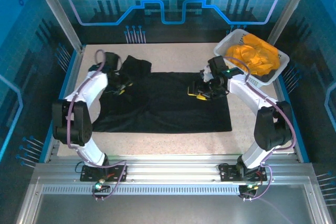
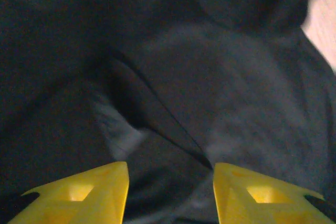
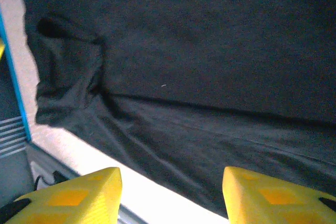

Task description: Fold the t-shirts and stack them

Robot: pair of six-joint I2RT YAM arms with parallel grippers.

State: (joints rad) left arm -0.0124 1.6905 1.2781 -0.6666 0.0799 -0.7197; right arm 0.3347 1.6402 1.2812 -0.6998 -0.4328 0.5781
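Note:
A black t-shirt lies spread flat across the middle of the table, with one sleeve bunched at its far left corner. My left gripper sits low over the shirt's left part. Its yellow jaws stand apart in the left wrist view, where the left gripper has creased black cloth under it and nothing pinched. My right gripper hovers over the shirt's right part. Seen from the right wrist, the right gripper is open above the black shirt. Orange-yellow t-shirts lie heaped in a basket.
The white lattice basket stands at the table's back right corner. A bare strip of speckled table runs between the shirt's near hem and the arm bases. Blue rails and metal posts border the table.

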